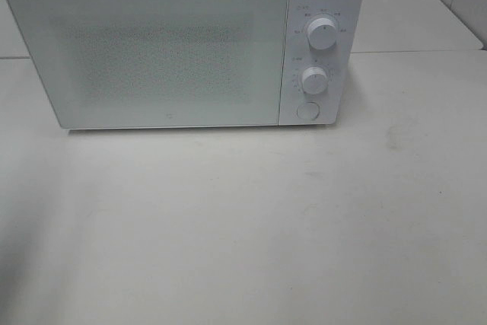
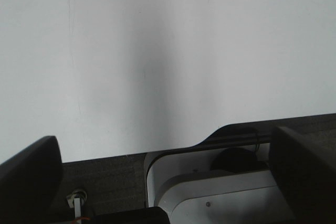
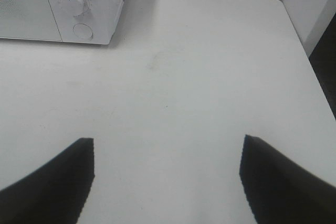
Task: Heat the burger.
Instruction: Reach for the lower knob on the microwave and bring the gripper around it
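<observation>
Obs: white microwave [image 1: 167,43] sits at the back of the counter [image 1: 243,226], door [image 1: 152,51] closed. The door panel is frosted and nothing shows through it. The control strip to the right of the door carries an upper knob [image 1: 323,33], a lower knob [image 1: 313,79] and a round button [image 1: 307,110] below them.

Burger: not in any view. It is not on the open counter in front of the oven. Whether it is already behind the door cannot be told.

Left end effector [image 2: 167,135]: fingers spread wide, nothing between them, over bare counter near its edge. Right end effector [image 3: 167,141]: fingers also spread, empty, over the counter well apart from the oven's control corner. Neither arm appears in the overhead view.

Risks from here, as I judge them:
- Dials turned with no burger inside, since the frosted door gives no check, so the oven runs empty
- A push on the round button shoves the whole oven back across the smooth counter instead of releasing the door
- A released door swings out into an arm waiting in front of it
- Wide fingers slip round a smooth knob, so the setting lands wrong or does not move
- Both knobs look alike and sit close together, so the wrong one gets gripped
</observation>
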Available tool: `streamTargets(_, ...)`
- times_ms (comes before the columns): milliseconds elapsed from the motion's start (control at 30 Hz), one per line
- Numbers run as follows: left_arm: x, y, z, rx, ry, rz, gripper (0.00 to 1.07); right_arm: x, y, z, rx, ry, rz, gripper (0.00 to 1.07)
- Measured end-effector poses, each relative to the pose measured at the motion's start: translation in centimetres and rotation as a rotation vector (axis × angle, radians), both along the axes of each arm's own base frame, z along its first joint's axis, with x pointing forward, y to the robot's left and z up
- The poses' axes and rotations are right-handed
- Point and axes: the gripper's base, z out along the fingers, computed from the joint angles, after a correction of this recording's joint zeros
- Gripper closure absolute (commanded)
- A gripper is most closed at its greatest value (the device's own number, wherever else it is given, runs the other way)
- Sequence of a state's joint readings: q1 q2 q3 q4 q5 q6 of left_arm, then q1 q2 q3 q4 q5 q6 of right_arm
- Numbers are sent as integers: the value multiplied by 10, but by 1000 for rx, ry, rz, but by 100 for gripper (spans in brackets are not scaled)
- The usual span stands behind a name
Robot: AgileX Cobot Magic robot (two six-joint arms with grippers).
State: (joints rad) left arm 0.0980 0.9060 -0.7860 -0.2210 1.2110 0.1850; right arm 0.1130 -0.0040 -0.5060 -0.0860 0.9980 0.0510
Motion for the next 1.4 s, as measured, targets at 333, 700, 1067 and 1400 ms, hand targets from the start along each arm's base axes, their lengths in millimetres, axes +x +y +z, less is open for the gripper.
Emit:
streamTargets(333, -53, -5, -2, 18, -186, 5, 6, 0, 0, 0, 0, 0, 0, 32)
streamTargets(700, -100, -8, -20, 47, -454, 28, 6, 0, 0, 0, 0, 0, 0, 32)
streamTargets(1067, -144, -13, -16, 71, -741, 30, 6, 0, 0, 0, 0, 0, 0, 32)
streamTargets(1400, -147, -13, -17, 71, -756, 30, 6, 0, 0, 0, 0, 0, 0, 32)
